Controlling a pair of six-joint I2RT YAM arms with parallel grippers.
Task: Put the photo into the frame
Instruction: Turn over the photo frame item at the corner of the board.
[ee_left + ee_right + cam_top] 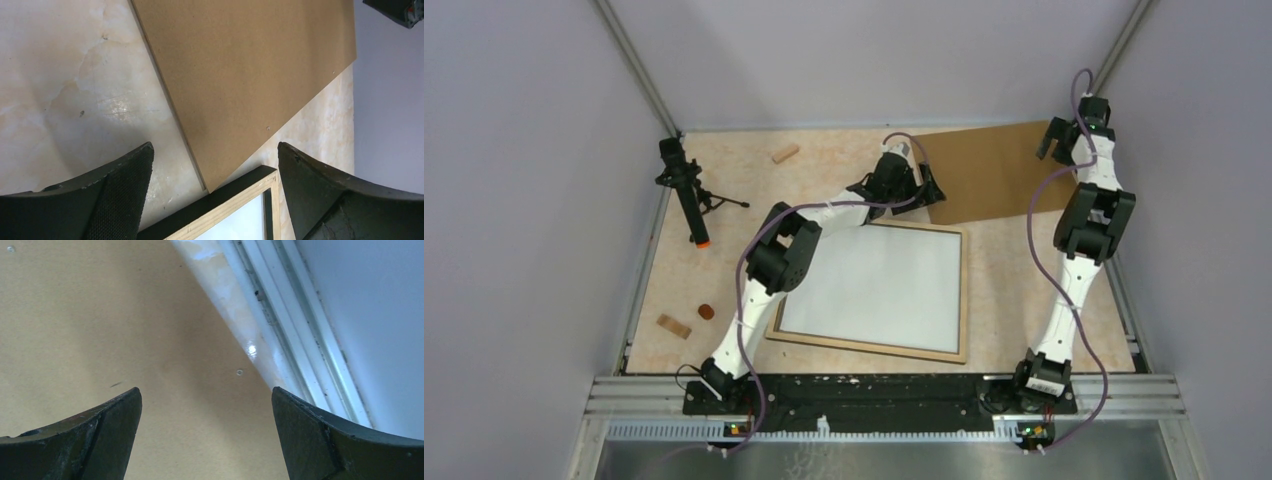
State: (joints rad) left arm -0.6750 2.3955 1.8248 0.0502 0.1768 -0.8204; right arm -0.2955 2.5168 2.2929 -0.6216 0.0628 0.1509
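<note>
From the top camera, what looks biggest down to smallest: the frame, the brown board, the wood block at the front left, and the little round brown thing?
1. frame
2. brown board, which looks a bit smaller, though it lies farther back
3. wood block
4. round brown thing, the tiniest

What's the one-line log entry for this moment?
left tool open over board corner; right tool open over board; frame flat on table
</note>
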